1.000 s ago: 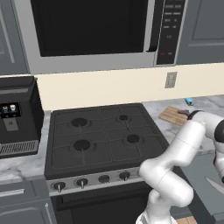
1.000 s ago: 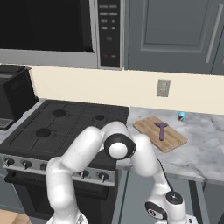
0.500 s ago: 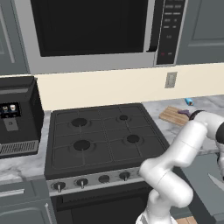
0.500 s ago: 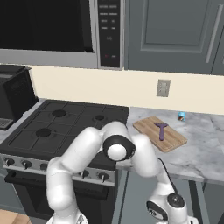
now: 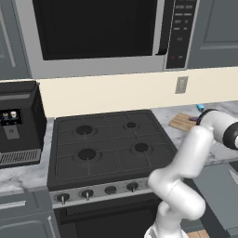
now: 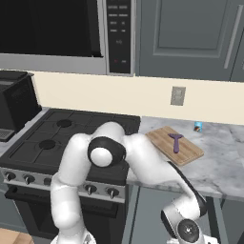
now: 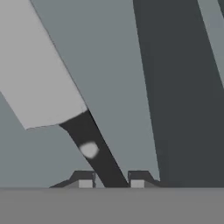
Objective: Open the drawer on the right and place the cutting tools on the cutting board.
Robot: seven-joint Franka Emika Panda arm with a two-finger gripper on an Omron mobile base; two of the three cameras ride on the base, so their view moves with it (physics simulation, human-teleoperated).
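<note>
Far left of the left base view: boxy black coffee machine (image 5: 18, 123) on speckled marble counter (image 5: 21, 174). Centre: matte black stove (image 5: 109, 148) with 4 round burners under square grates, a silver knob strip along its front. Above, a glossy dark microwave (image 5: 107, 35). On the cream backsplash, a pale outlet plate (image 5: 181, 85). Right edge of that frame: a corner of the cutting board (image 5: 182, 122), light-brown wood with slat lines, partly behind the white arm. Lower right corner: the flat grey drawer (image 5: 222, 197) stands pulled out. The right base view gives the board whole (image 6: 174, 145), a flat rectangle at centre right on veined marble, with 1 purple-handled tool (image 6: 176, 142) lying on it, and a small blue object (image 6: 197, 126) near the wall beyond. The hand view adds what both base views miss: a knife (image 7: 70, 100) with a broad pale matte blade in the upper left and a slim black handle bearing 1 pale rivet, held above the plain grey drawer floor. The gripper (image 7: 111, 179) sits at bottom centre, its 2 dark tips drawn in against either side of the handle, pinching it.
</note>
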